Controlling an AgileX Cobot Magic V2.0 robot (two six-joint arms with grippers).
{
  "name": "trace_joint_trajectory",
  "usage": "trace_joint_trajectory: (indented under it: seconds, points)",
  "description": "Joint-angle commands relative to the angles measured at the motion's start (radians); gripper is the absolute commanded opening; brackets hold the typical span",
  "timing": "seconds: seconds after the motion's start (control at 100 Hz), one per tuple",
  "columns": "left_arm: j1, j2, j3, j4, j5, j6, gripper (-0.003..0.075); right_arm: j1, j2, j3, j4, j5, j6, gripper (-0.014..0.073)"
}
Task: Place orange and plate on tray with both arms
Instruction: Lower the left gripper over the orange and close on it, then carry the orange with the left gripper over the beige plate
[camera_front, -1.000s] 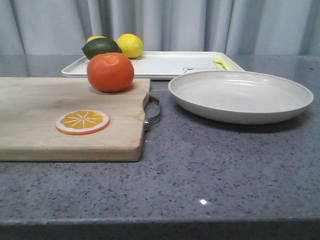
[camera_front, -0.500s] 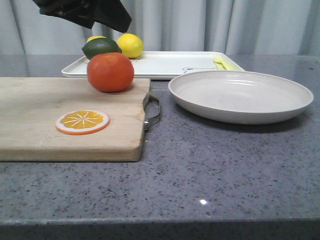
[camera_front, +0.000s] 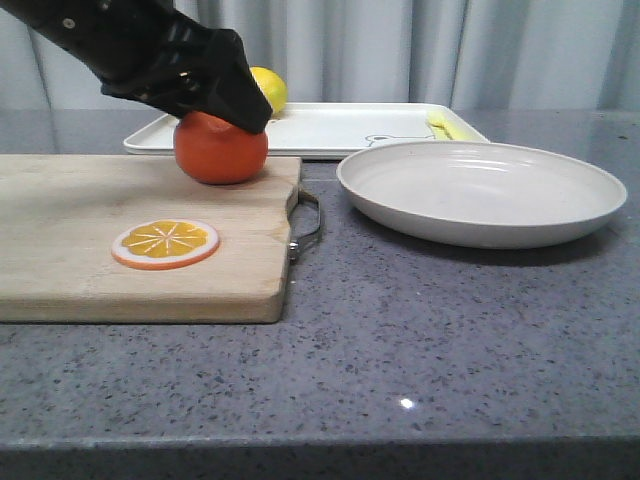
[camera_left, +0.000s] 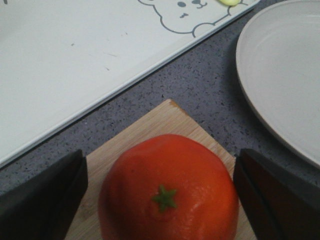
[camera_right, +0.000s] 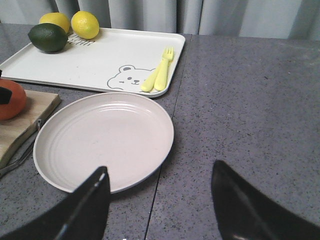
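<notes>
The orange (camera_front: 220, 150) sits on the far right corner of a wooden cutting board (camera_front: 90, 220). My left gripper (camera_front: 236, 110) has come down over it, open; in the left wrist view the orange (camera_left: 167, 190) lies between the two black fingers (camera_left: 45, 200), with a small gap on each side. The beige plate (camera_front: 480, 190) rests on the counter right of the board. The white tray (camera_front: 340, 128) lies behind both. My right gripper (camera_right: 160, 200) is open and empty, hovering above the near edge of the plate (camera_right: 102, 140); it does not show in the front view.
An orange slice disc (camera_front: 165, 243) lies on the board. The tray (camera_right: 100, 60) holds an avocado (camera_right: 47, 37), two lemons (camera_right: 85, 24) in its far left corner and a yellow fork and spoon (camera_right: 157, 75) on its right. Grey curtains hang behind.
My left arm has entered from the upper left and dropped down onto the orange, its fingers now on either side of it. The orange and plate have not moved.
</notes>
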Motion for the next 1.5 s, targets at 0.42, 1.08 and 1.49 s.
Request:
trace_joint_trajectory:
  seconds: [0.42,1.08,1.49]
  points:
    - [-0.007,-0.025,-0.034,-0.03,-0.002,0.0,0.0344,-0.003,0.017,-0.034,0.005,-0.084,-0.004,0.0456]
    - [-0.256,0.038,-0.279,-0.062,0.019,-0.004,0.0344,-0.003,0.017,-0.034,0.005,-0.084,-0.004,0.0456]
    - [-0.322,0.262,-0.452,-0.062,0.031,-0.052,0.0344,-0.003,0.017,-0.034,0.005,-0.084,-0.004,0.0456]
